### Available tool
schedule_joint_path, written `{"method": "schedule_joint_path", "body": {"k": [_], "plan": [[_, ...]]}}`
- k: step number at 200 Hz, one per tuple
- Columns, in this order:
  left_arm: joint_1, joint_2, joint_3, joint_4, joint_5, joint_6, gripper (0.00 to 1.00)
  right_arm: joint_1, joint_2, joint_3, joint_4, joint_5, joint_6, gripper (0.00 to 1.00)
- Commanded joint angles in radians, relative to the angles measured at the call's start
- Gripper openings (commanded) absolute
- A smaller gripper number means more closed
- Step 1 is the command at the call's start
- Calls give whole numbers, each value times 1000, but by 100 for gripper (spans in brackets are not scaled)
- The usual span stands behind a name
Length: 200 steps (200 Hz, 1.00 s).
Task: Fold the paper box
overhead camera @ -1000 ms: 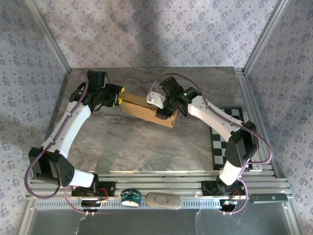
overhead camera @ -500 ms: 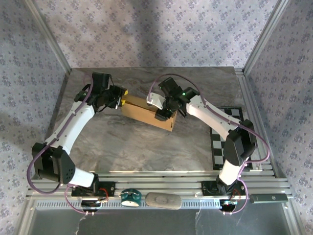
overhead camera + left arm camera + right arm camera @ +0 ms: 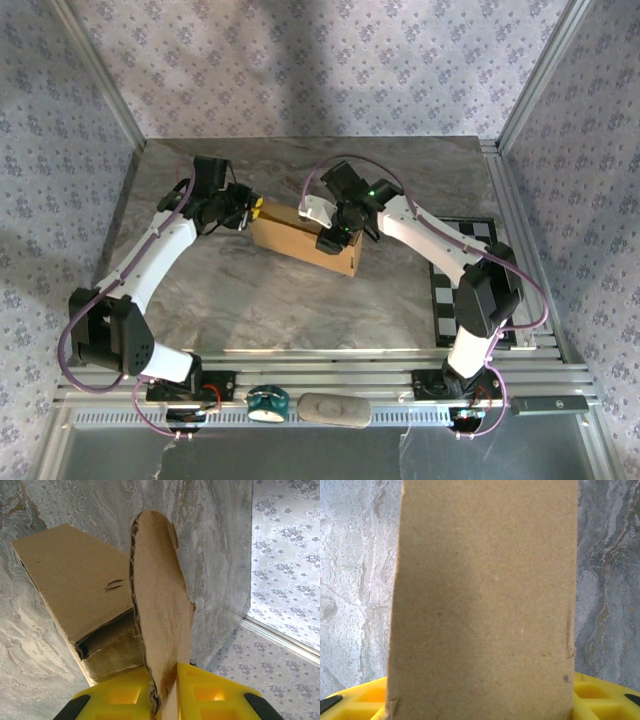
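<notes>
Tan cardboard: my left claw (image 3: 164,682) is pressed together on an end flap (image 3: 160,600) of the paper box (image 3: 300,240). My right claw (image 3: 336,236) sits over the box's right end; I can't tell whether it grips. One box, two claws, on the grey marbled worktop (image 3: 270,310), between floral walls (image 3: 300,60).
</notes>
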Motion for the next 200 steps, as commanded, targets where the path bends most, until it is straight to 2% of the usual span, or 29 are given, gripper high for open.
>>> {"method": "schedule_joint_path", "body": {"k": [1,37,105,139,160,200], "plan": [[-10,-31,-11,21,21,8,15,10,12,32,-24,-24,13,58],[-14,-37,-13,21,20,14,14,12,15,36,-52,-23,25,63],[-26,-43,-26,22,14,21,14,12,25,49,-96,-45,53,65],[-27,-53,-44,27,12,18,14,12,32,51,-116,-60,64,63],[-28,-58,-47,26,8,17,14,12,32,52,-122,-60,67,58],[-28,-62,-48,33,6,16,14,12,35,45,-129,-58,76,61]]}}
